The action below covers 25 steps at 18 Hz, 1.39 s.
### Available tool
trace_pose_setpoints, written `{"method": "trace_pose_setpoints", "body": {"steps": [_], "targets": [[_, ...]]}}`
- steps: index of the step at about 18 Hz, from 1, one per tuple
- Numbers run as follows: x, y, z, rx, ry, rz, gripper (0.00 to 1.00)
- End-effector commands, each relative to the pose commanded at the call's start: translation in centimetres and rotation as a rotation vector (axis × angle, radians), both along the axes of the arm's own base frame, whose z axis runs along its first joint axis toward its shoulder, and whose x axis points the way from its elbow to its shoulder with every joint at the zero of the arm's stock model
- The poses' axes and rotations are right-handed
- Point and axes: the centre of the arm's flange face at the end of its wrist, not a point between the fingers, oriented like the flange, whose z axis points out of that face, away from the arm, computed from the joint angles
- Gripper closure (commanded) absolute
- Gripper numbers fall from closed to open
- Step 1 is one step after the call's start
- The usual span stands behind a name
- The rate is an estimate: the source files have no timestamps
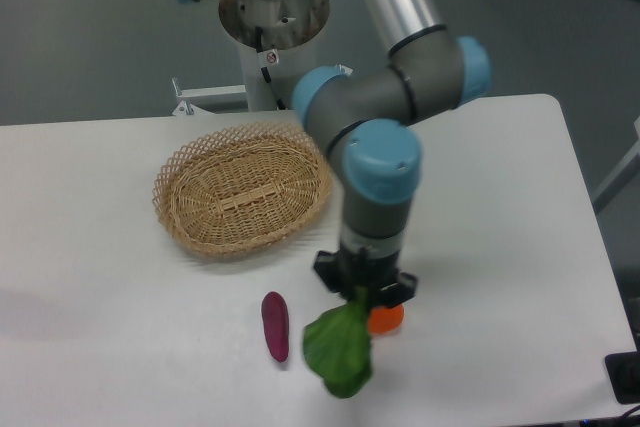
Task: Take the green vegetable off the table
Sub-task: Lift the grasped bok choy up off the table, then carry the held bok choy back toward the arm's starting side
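Observation:
The green vegetable (338, 352), a broad dark green leaf, hangs in the air over the front of the white table (500, 247). My gripper (362, 295) is shut on its upper stem end, which is hidden between the fingers. The leaf droops down and left from the gripper. My arm reaches down from the upper middle and covers the area to the right of the basket.
An oval wicker basket (243, 199) sits at the back left. A slim purple eggplant-like piece (275, 325) lies left of the hanging leaf. An orange round piece (387, 319) peeks out right behind the gripper. The table's front edge is close below.

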Motion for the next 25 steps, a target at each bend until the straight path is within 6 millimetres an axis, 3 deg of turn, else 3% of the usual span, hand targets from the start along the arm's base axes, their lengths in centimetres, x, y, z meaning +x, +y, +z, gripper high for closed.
{"method": "trace_pose_setpoints", "body": {"steps": [12,15,25], "targets": [[-7.9,-9.6,-0.4,-0.116,0.000,-0.200,0.84],[-8.6,-10.4,-0.4,-0.121,-0.002,-0.214,0.84],[-8.9,-10.4,-0.5,-0.136,-0.025,-0.265,0.83]]}}
